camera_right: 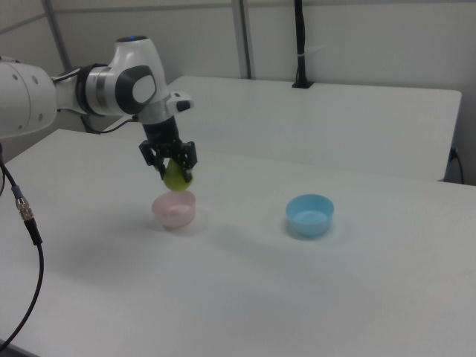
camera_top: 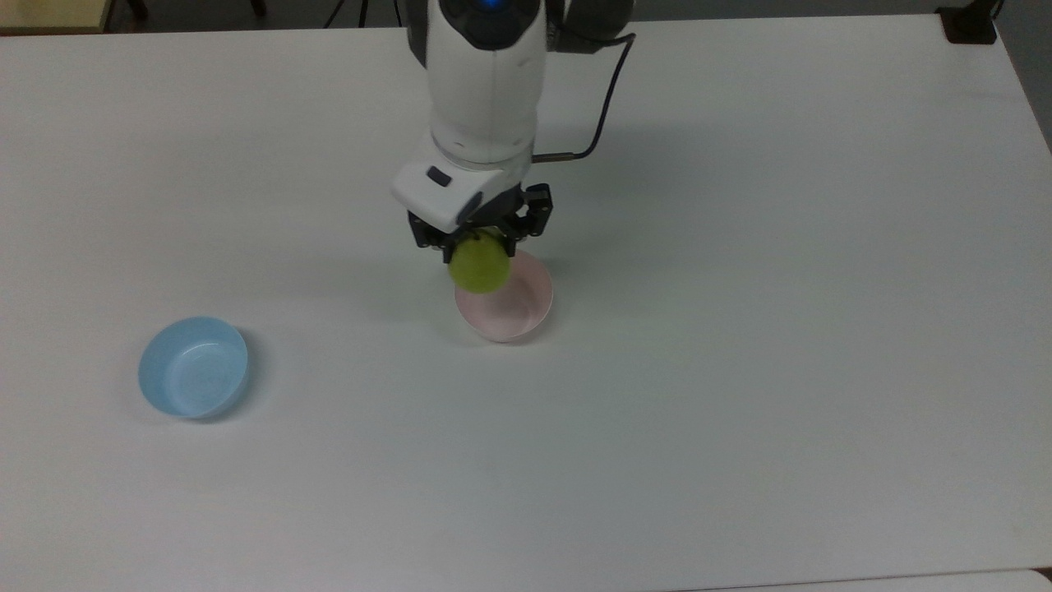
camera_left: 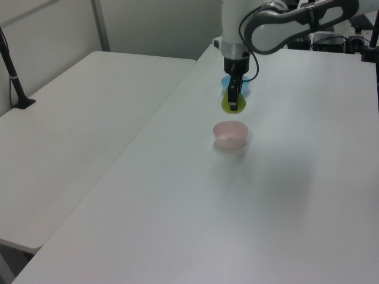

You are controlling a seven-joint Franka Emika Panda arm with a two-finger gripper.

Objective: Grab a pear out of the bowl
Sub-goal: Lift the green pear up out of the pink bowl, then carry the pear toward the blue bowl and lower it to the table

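Hand [camera_top: 480,238] clenched on the pear [camera_top: 479,265], fingers pinching its middle from either side, tips near its bottom; the fruit hangs clear of the bowl [camera_top: 526,316]. In the right view the pear [camera_right: 177,177] sits in the air just above the pink rim [camera_right: 173,201], no contact visible. In the left view the gap reads larger: pear [camera_left: 230,105] well above the bowl [camera_left: 230,135], which stands empty on the worktop [camera_top: 740,329].

In the top view the pear overlaps the bowl's upper-left edge, so the hand is not centred over it; likely the camera angle on a raised object rather than a true sideways offset, but I cannot tell which.

Step in hand, as I judge it: the lift. Grasp made, fruit out of the bowl. Task is essentially met, provided the hold lasts.

Next move calls for little: keep the clench steady and carry on upward, or hold at height. Grip is around the middle of a rounded, smooth body, so slip is the risk; no sudden acceleration or twisting.

Light blue bowl [camera_top: 194,367] sits well apart, toward the top view's left; not involved. Arm cable [camera_top: 604,107] trails behind the wrist, clear of the fruit.
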